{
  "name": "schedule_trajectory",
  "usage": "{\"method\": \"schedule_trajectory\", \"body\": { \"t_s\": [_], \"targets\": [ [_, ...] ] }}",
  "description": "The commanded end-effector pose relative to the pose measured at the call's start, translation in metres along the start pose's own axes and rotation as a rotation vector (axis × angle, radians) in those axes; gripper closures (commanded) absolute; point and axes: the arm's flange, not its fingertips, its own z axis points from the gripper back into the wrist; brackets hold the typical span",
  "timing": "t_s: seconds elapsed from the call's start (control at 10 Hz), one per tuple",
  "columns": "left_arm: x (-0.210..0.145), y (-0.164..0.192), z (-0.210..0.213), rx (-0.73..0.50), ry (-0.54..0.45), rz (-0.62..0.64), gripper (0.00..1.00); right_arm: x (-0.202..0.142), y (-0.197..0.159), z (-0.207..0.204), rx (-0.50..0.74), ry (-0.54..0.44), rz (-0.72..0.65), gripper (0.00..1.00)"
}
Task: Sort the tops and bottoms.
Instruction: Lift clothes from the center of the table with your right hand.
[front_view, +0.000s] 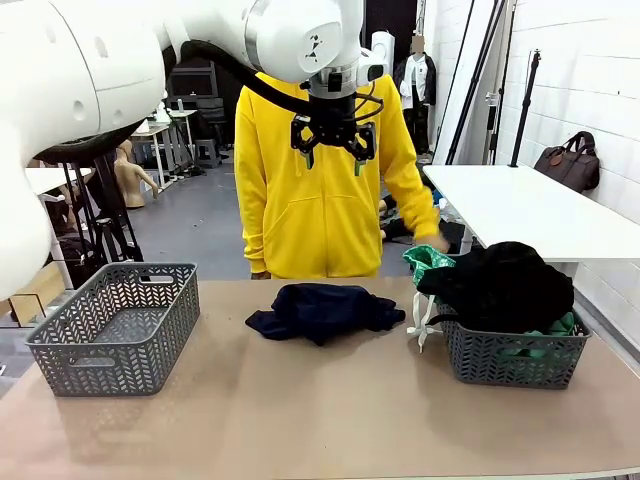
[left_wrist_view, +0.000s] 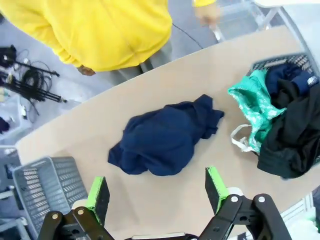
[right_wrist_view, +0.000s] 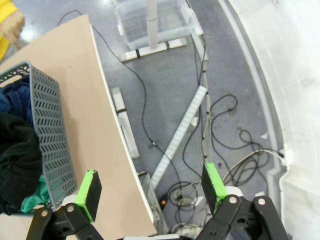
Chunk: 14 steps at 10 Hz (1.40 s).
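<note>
A crumpled dark navy garment (front_view: 320, 310) lies alone at the middle of the table. High above it my left gripper (front_view: 334, 152) hangs open and empty. In the left wrist view that navy garment (left_wrist_view: 165, 137) sits just beyond the spread green pads of the left gripper (left_wrist_view: 156, 192). A black garment (front_view: 505, 285) is heaped in the right basket (front_view: 515, 358). A bright green garment (front_view: 428, 262) spills over its far-left rim, with white cords (front_view: 420, 325) dangling. My right gripper (right_wrist_view: 152, 190) is open over the floor past the table's right edge, beside that basket (right_wrist_view: 47, 130).
An empty grey basket (front_view: 115, 325) stands at the table's left. A person in a yellow hoodie (front_view: 315, 200) stands at the far side, one hand (front_view: 432, 240) near the right basket. Cables and a clear plastic crate (right_wrist_view: 155, 22) lie on the floor.
</note>
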Motion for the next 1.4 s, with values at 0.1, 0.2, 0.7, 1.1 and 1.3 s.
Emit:
{"method": "schedule_trajectory", "body": {
  "t_s": [0.1,0.2,0.7,1.1,1.3],
  "targets": [
    [-0.003,0.048,0.000,0.210,-0.079,-0.003,0.00,-0.002,0.000,0.000,-0.013,0.010,0.014,0.00],
    [-0.032,0.106,0.005,0.265,-0.071,0.113,0.00,-0.002,0.000,0.000,-0.013,0.010,0.014,0.00],
    [-0.151,0.272,-0.005,0.343,0.007,0.429,0.00,-0.002,0.000,0.000,-0.013,0.010,0.014,0.00],
    [-0.205,0.312,-0.051,0.034,0.008,0.471,0.00,-0.002,0.000,0.000,-0.013,0.010,0.014,0.00],
    [-0.192,0.325,-0.060,-0.005,0.052,0.431,0.00,-0.002,0.000,0.000,-0.013,0.010,0.014,0.00]
  ]
}}
